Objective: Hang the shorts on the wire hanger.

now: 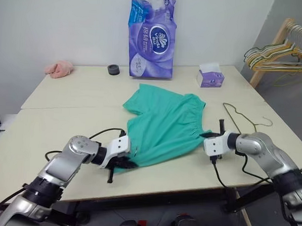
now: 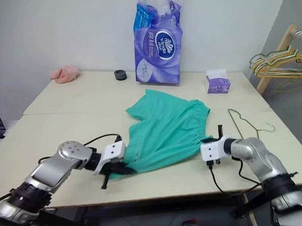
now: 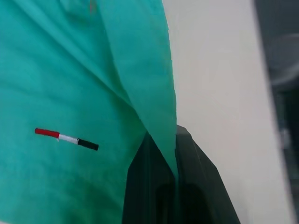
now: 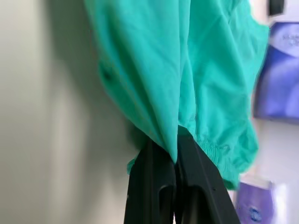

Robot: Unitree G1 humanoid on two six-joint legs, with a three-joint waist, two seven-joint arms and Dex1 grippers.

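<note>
Left gripper (image 1: 124,165) pinches the near corner of the shorts (image 1: 163,125), fingers pressed together on the fabric. Right gripper (image 1: 209,134) pinches the waistband edge at the shorts' right side, fingers also clamped on cloth. Shorts lie spread on the table (image 1: 59,121), roughly centre, between both grippers. Wire hanger (image 1: 240,117) lies flat on the table just right of the shorts, behind the right gripper, apart from the fabric. Tissue pack (image 1: 151,34) stands at the back edge, tissue box (image 1: 210,75) to its right, pink cloth (image 1: 59,67) back left, small black roll (image 1: 113,69) beside the pack. Coloured hangers (image 1: 280,54) hang on a rack off the table, far right.

Left wrist view: fingers (image 3: 196,186) closed on a teal fold, a small red-white-black tag (image 3: 66,138) on the cloth.

Right wrist view: fingers (image 4: 149,186) shut on a bunched fold near the gathered waistband, tissue pack behind.
</note>
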